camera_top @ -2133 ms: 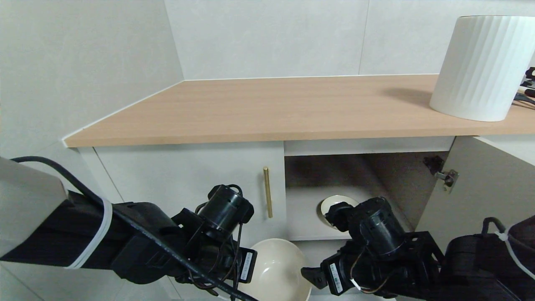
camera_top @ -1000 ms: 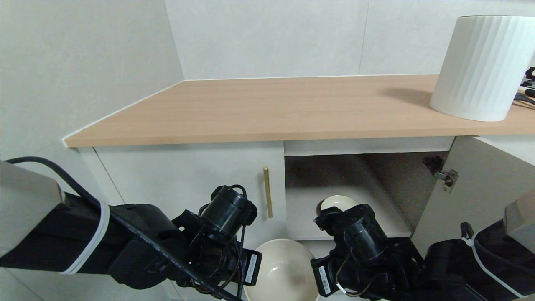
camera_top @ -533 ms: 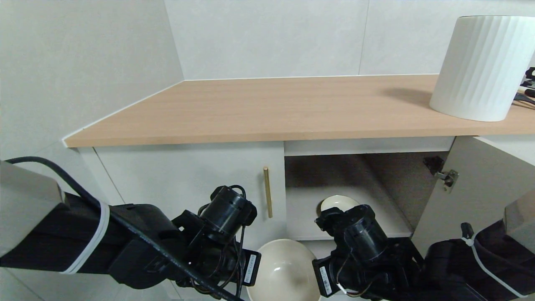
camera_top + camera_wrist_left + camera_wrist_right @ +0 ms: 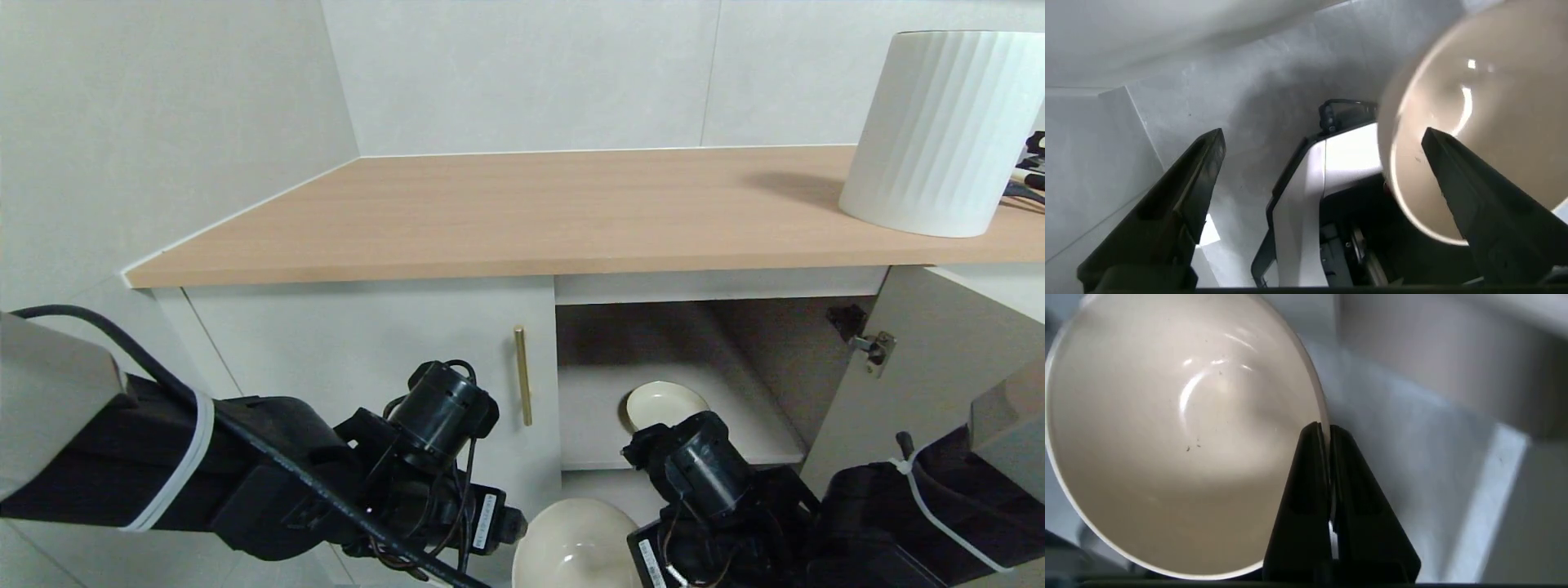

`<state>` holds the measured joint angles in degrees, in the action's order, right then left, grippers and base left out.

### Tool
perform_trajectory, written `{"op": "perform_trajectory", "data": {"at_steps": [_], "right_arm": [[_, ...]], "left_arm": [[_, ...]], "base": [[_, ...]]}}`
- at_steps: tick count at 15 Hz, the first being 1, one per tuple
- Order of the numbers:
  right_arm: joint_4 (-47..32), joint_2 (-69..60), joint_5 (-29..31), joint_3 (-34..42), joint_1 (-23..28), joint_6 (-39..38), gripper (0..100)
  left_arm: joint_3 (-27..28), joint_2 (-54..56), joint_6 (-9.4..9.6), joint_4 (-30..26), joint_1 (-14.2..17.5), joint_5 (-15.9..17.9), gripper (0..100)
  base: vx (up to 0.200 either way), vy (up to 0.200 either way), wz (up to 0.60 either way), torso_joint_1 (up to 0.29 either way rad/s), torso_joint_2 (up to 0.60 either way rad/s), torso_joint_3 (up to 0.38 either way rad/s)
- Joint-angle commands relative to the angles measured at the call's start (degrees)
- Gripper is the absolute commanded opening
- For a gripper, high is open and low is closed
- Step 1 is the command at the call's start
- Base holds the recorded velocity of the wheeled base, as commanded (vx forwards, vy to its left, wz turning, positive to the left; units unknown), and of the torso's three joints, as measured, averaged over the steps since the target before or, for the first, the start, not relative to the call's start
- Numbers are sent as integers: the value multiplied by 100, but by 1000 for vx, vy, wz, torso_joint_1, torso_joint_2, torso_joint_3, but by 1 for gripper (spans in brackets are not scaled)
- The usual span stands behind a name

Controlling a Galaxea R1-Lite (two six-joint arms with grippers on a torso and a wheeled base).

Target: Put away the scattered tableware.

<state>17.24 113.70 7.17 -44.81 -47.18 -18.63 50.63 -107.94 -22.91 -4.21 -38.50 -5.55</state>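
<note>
- cream glazed bowl hangs low before the open cabinet, its rim pinched between the closed fingers of the right claw.
- left claw stands wide and holds nothing, with the bowl just beside one finger.
- by its look the bowl is stiff, smooth and breakable; a rim pinch could let it swing or slip, so it wants a slow, level carry.
- farther in, a small plate lies on the cabinet shelf.
- wooden desk runs above.
</note>
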Motion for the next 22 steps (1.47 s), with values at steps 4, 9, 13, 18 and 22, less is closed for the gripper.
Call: {"op": "perform_trajectory", "data": {"at_steps": [4,9,13,18,22], "right_arm": [[-1012,187,391,-572,692,-36,0],[-968,319,681,-959,1598,-150,0],[-159,688,716,-1276,2063,-1003,0],[368,1119,1155,-1627,2371,-1407,0],[368,1277,1190,-1856,2547,-1539,0]], "left_arm": [[0,27,-3,7,0,10,100],[-9,132,-3,7,0,10,100],[-9,150,-3,7,0,10,100],[-9,185,-3,7,0,10,100],[-9,185,-3,-1,0,10,100]], "base": [[0,0,0,0,0,0],[0,0,0,0,0,0],[0,0,0,0,0,0],[0,0,0,0,0,0],[0,0,0,0,0,0]]}}
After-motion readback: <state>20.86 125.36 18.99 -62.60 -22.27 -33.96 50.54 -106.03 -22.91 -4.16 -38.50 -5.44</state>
